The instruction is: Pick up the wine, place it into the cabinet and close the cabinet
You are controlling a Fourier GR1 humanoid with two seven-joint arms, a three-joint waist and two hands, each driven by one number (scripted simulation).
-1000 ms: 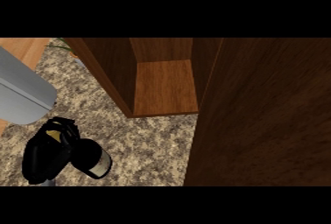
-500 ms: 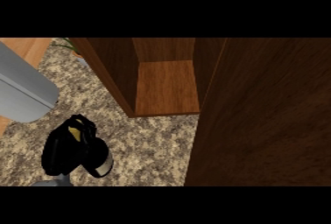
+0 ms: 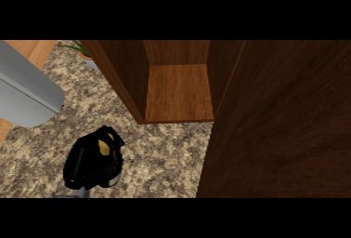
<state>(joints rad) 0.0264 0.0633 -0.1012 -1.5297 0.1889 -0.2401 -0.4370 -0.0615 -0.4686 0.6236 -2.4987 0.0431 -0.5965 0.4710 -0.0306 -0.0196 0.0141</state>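
While your left hand (image 3: 94, 161) hovers low over the speckled counter (image 3: 165, 153), its fingers (image 3: 109, 137) curl round something with a yellowish patch; you cannot tell whether that is the wine. Ahead and right of those fingertips stands the open cabinet (image 3: 179, 93), its door (image 3: 281, 125) further right.

I see the cabinet (image 3: 179, 93) at twelve o'clock in warm, grained wood with a low sheen; its door (image 3: 281, 130) at three o'clock looks darker. The counter (image 3: 161, 158) is speckled, granite-like stone. My left hand (image 3: 93, 162) at seven o'clock looks like glossy black plastic.
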